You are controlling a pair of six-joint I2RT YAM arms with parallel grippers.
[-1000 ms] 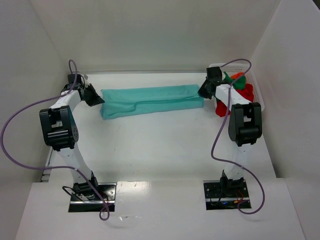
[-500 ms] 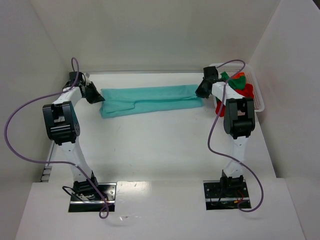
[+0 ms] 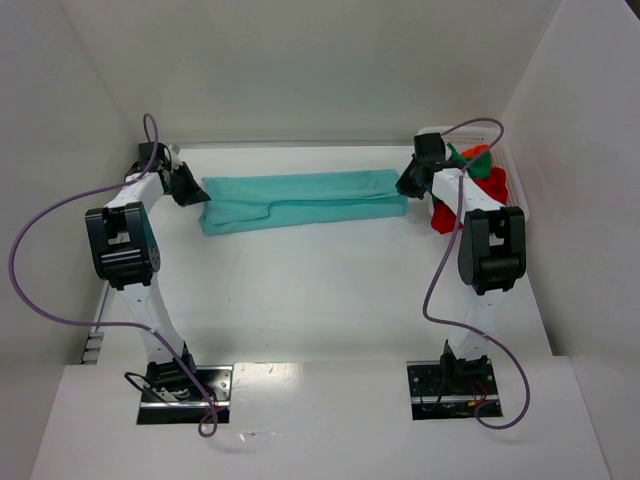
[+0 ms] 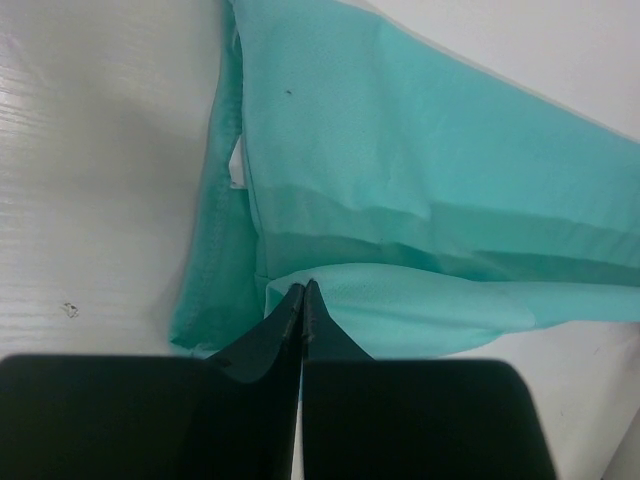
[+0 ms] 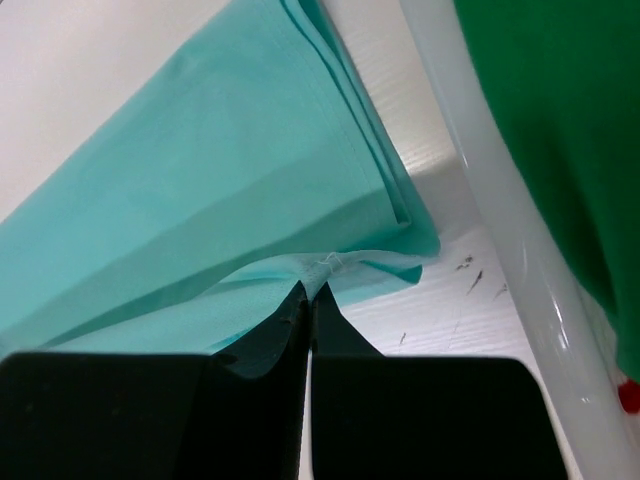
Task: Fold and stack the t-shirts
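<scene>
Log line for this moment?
left gripper: shut on teal shirt | right gripper: shut on teal shirt | teal shirt: folded strip on table

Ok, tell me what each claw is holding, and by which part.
Both hold the teal shirt. The left claw pinches a fold of cloth at its left end; the right claw pinches a puckered edge at its right end.

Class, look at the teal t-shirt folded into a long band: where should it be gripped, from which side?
Grip the teal t-shirt by a long edge's loose lip at each end, coming from the outer sides: it lies as a flat band, and left claw and right claw pinch there.
</scene>
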